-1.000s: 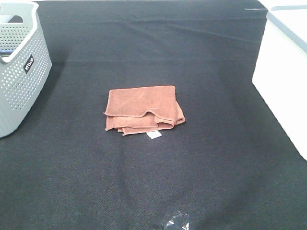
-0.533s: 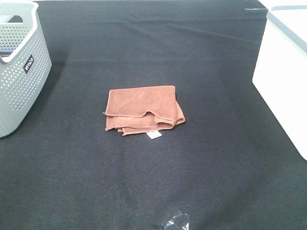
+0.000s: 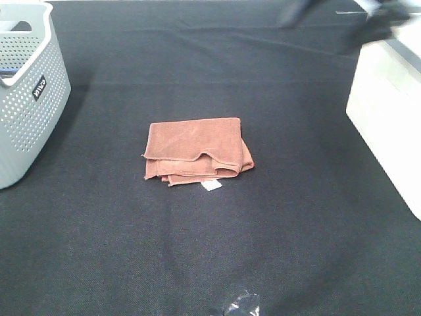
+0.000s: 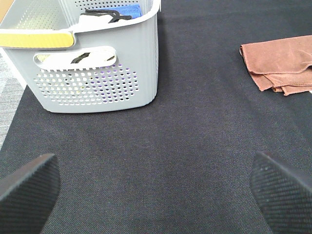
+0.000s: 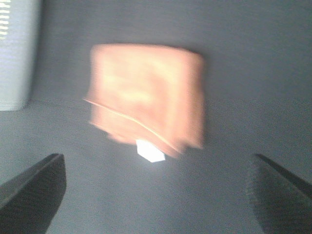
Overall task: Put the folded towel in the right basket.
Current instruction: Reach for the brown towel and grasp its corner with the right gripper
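Observation:
The folded brown towel (image 3: 196,150) lies flat in the middle of the black table, with a small white tag (image 3: 211,185) at its front edge. It also shows in the left wrist view (image 4: 280,66) and, blurred, in the right wrist view (image 5: 148,95). The white right basket (image 3: 388,105) stands at the table's right edge. My right gripper (image 5: 156,192) is open and empty, well above and back from the towel; its arm is a dark blur (image 3: 378,20) at the top right. My left gripper (image 4: 156,190) is open and empty, near the grey basket.
A grey perforated basket (image 3: 26,99) stands at the table's left edge, and the left wrist view (image 4: 97,73) shows items inside it. A small shiny black object (image 3: 240,306) lies at the front edge.
The right arm has come into the exterior view at the top right as a motion blur. The towel and both baskets have not moved.

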`<action>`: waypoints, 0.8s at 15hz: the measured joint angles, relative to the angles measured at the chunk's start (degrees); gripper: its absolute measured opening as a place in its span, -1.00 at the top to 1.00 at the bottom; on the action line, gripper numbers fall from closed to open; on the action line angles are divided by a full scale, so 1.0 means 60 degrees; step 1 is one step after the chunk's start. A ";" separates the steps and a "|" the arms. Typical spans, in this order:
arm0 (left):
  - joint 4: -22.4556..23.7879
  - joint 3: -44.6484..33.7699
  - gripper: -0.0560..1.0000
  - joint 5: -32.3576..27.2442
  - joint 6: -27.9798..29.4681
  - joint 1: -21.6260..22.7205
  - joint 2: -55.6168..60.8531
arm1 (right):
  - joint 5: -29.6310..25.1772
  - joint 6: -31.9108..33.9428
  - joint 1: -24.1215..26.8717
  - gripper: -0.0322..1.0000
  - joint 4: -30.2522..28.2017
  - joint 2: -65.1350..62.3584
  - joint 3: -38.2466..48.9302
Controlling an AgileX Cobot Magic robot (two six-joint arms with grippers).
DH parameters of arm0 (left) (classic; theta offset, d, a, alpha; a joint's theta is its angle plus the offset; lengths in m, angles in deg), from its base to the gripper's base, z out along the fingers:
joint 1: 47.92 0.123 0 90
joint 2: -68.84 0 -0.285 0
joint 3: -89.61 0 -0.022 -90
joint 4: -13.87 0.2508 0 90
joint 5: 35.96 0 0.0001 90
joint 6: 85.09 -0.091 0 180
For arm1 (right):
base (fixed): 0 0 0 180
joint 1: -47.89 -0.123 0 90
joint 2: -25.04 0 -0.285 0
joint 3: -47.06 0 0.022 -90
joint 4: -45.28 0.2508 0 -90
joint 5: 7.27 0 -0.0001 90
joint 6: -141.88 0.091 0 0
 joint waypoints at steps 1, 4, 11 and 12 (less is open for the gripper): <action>0.0000 0.0000 -0.98 0.0000 0.0000 0.0000 0.0000 | -0.0277 -0.0162 -0.0086 -0.92 0.0697 0.1050 -0.0907; 0.0000 0.0000 -0.98 0.0000 0.0000 0.0000 0.0000 | -0.0879 -0.0277 -0.0095 -0.92 0.1490 0.2664 -0.2702; 0.0000 0.0000 -0.98 0.0000 0.0000 0.0000 0.0000 | -0.1089 -0.0267 -0.0095 -0.92 0.1585 0.3963 -0.3963; 0.0000 0.0000 -0.98 0.0000 0.0000 0.0000 0.0000 | -0.1089 -0.0267 -0.0095 -0.92 0.1585 0.3973 -0.3963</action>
